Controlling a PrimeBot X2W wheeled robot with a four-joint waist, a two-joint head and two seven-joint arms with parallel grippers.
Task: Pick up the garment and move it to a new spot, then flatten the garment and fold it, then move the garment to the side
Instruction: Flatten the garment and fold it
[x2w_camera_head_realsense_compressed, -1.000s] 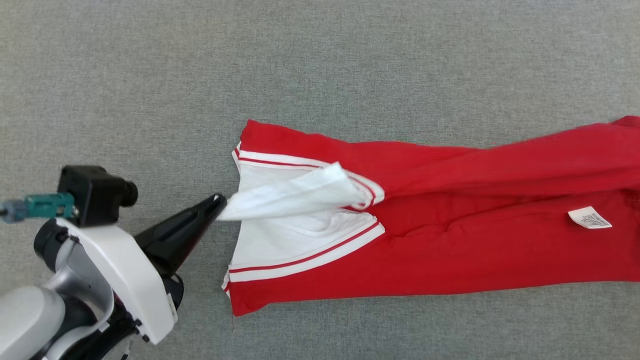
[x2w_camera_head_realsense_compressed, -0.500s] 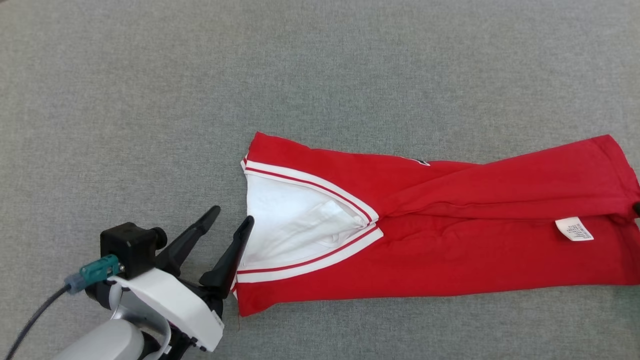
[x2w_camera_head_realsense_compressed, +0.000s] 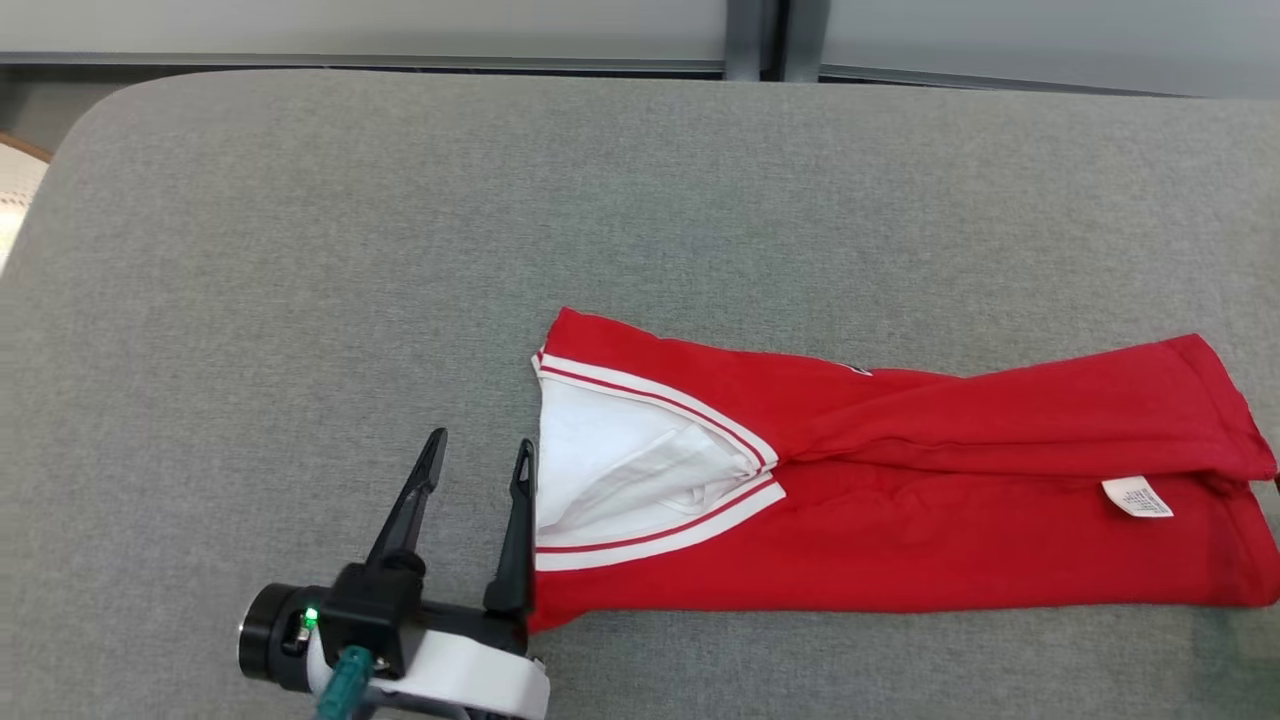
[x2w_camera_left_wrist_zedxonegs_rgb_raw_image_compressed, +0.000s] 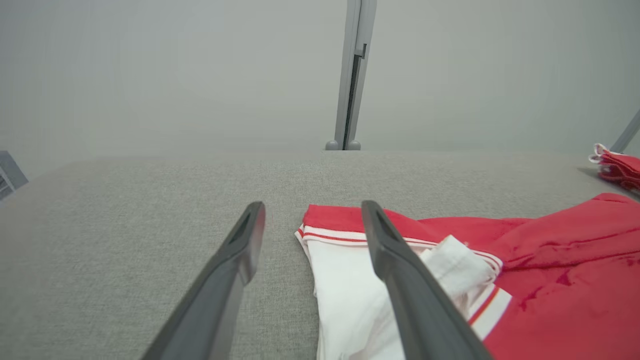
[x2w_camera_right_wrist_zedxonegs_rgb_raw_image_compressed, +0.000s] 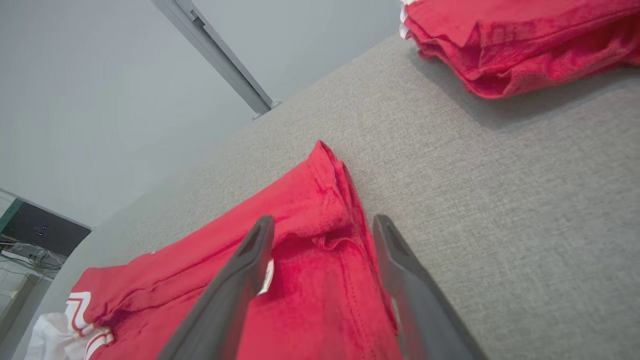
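One long, creased red garment (x2w_camera_head_realsense_compressed: 900, 540)

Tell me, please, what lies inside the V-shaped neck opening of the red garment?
Inside the red garment, framed by its striped neckline, lies white fabric, with a crumpled white fold bunched toward the V's point. How far it runs beneath the red layers is covered.

One red garment (x2w_camera_head_realsense_compressed: 900, 540) lies mid-frame, one folded red pile (x2w_camera_right_wrist_zedxonegs_rgb_raw_image_compressed: 525, 45) sits upper right, one white label (x2w_camera_head_realsense_compressed: 1137, 497), one grey post (x2w_camera_head_realsense_compressed: 757, 35) up top, and two grippers: left gripper (x2w_camera_head_realsense_compressed: 481, 442), right gripper (x2w_camera_right_wrist_zedxonegs_rgb_raw_image_compressed: 322, 221).
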